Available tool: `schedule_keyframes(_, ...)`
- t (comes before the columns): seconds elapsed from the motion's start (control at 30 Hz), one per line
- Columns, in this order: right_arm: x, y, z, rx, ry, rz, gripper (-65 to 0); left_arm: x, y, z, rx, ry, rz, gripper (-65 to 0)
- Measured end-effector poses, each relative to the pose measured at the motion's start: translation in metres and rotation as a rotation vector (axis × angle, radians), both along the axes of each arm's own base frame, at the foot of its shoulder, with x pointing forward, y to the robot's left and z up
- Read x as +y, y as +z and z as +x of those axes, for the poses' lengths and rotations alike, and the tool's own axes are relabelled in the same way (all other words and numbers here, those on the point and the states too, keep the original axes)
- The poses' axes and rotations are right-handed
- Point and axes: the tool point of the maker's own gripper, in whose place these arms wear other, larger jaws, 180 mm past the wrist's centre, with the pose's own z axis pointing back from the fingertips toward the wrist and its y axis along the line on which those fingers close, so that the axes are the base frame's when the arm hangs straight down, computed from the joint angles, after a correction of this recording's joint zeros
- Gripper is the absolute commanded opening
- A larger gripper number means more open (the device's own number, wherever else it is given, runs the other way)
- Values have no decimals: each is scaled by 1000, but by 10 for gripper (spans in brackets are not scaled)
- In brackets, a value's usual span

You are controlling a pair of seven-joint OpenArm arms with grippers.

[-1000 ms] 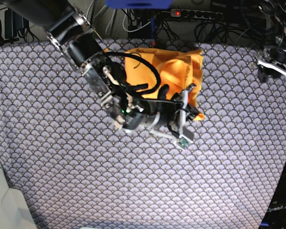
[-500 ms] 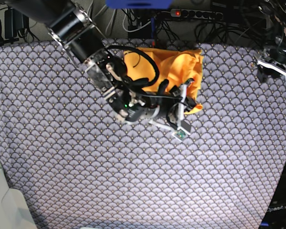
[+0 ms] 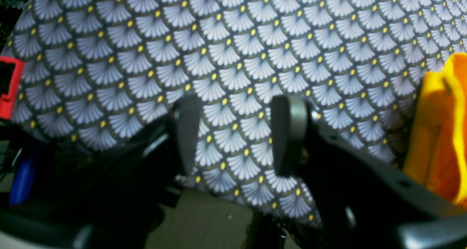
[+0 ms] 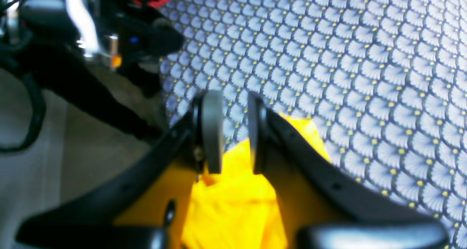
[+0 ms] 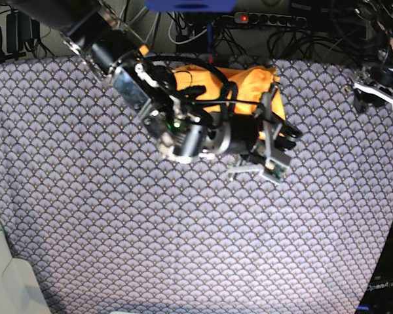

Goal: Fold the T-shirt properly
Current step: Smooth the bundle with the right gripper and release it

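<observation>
Right wrist view gives me the clearest read: my right gripper [image 4: 235,132] stands with its two pads a narrow gap apart, and the T-shirt [image 4: 233,201] lies on the table well below that empty gap. The pads are not pinching the fabric. From the base view the T-shirt [image 5: 249,85] lies crumpled near the far edge of the table, mostly under my right arm, so its outline is hard to judge.

I take this step to be my right gripper rising away from the T-shirt, empty. To lay a fold down well I would keep the wrist low, let the cloth settle flat before backing away, and pull out along the fold line so the thin fabric doesn't drag after the pads.

My left gripper [image 3: 237,136] hangs spread and empty over the patterned cloth [image 3: 255,41], at that cloth's edge, with an orange hem showing at the right of its view.

The fan-patterned cloth covers the whole table and lies smooth. Behind it runs a tangle of cables and a power strip [image 5: 268,18] with a red light.
</observation>
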Motion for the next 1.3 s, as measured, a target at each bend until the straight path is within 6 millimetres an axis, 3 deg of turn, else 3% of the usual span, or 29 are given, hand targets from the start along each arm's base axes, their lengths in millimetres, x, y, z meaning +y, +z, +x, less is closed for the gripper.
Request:
schedule_keyframes(0.07, -17, -4, 11, -9, -39, -16, -515, 0, -1, -1, 4, 0, 1, -338)
schedule_keyframes(0.17, -59, -31, 23, 25, -136, -79, -517, 0, -2, -3, 9, 1, 0, -338)
schedule_keyframes(0.23, -90, -59, 18, 80, -184, -145, -517, 1, -1, -3, 2, 1, 4, -338)
schedule_keyframes(0.3, -106, -74, 13, 113, -216, -170, -517, 0, -2, -4, 7, 3, 2, -338)
schedule_keyframes(0.43, -100, -74, 2, 135, -225, -108, -517, -2, -2, -3, 7, -2, -3, -338)
schedule_keyframes(0.6, -97, -90, -25, 202, -225, -91, -518, 0, -1, -1, 4, -5, 4, -337)
schedule_keyframes(0.87, -89, -98, -45, 240, -219, -51, -518, -1, -3, -5, 15, -6, 0, -336)
schedule_keyframes(1.1, -87, -119, -60, 297, -198, -89, -518, -3, 0, -13, 29, -17, 16, -335)
schedule_keyframes(1.2, -77, -113, -70, 282, -151, -88, -518, -4, 2, -13, 21, -21, 16, -334)
schedule_keyframes(1.3, -66, -80, -73, 215, -108, -35, -516, -11, 4, -12, 30, -51, 28, -334)
